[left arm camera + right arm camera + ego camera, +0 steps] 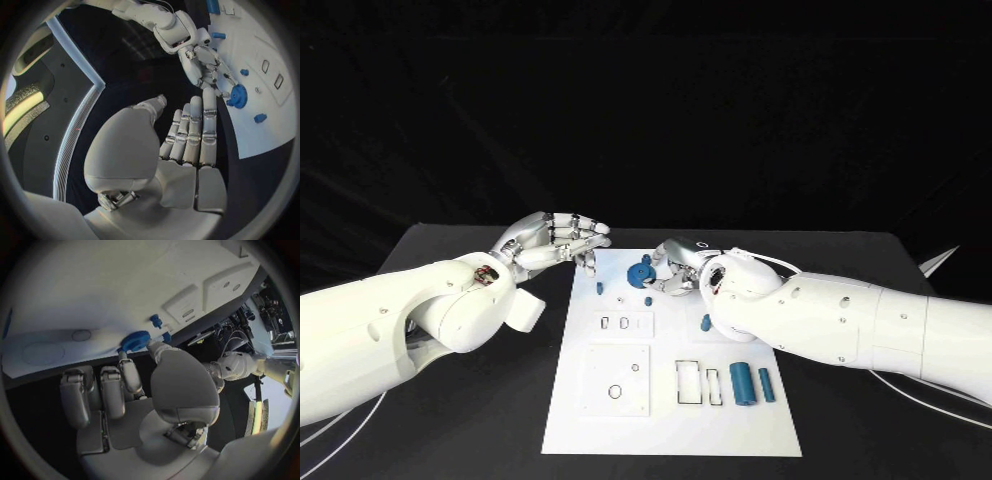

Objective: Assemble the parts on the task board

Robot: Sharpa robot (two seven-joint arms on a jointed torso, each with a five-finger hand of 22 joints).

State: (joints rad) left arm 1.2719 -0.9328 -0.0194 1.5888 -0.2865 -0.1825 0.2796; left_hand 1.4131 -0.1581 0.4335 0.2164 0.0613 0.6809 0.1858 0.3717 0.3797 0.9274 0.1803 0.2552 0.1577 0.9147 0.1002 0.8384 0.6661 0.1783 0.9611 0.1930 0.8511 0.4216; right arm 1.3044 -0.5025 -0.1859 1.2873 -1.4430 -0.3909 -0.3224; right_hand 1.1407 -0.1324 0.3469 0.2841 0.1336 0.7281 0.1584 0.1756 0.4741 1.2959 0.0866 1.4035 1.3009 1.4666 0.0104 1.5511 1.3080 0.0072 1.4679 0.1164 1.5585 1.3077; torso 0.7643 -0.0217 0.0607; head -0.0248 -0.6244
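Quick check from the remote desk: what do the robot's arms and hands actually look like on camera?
Both arms are smooth, glossy white shells with rounded segments. The left hand and right hand are silver metal with segmented fingers and pale pads. Thin white cables trail beside the right arm.

A black table (459, 245) is spreading across the lower part of the head view – its matte top is running out to both sides and catching a faint grey sheen toward the far corners. Thin white cables (923, 396) are trailing over its near right part, and another one (329, 440) is curving at the near left corner. A small pale pointed shape (939, 260) is sticking up at the table's right edge – too small to identify. A black backdrop (646, 100) is hanging behind
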